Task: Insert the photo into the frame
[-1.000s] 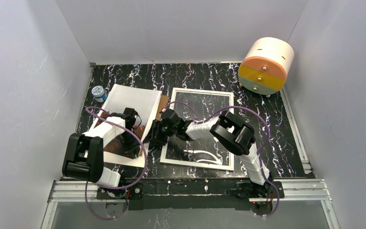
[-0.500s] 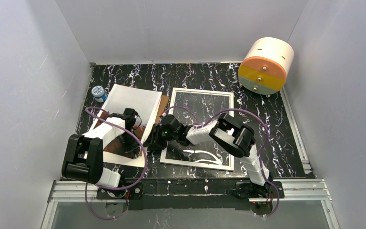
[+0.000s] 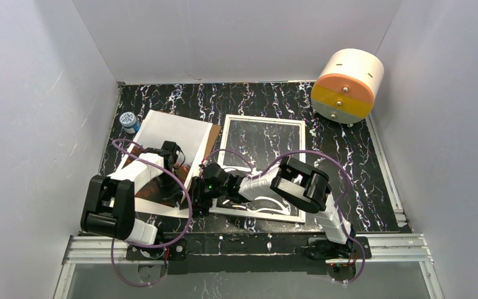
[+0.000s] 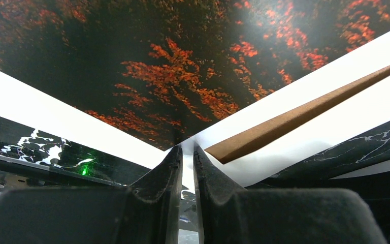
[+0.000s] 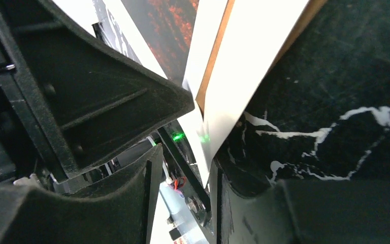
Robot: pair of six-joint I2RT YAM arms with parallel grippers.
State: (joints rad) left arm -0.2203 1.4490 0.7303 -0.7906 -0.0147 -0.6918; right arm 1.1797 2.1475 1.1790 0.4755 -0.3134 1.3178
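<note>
The photo lies at the left over a brown backing board; its red-orange forest fills the left wrist view. My left gripper is shut on the photo's white near border, its jaws almost touching. My right gripper is open beside it at the photo's near right corner, and the sheet's edge hangs between its fingers, close to the right one. The frame, white-rimmed, lies flat to the right, with the right arm across its near left part.
A white-and-orange drum stands at the back right. A small blue-capped jar sits at the photo's far left corner. White walls close in three sides. The board's brown edge shows under the photo.
My right gripper has moved from the frame's left rim toward the near left, down to the photo's near right corner. The left arm and the photo have stayed put.
</note>
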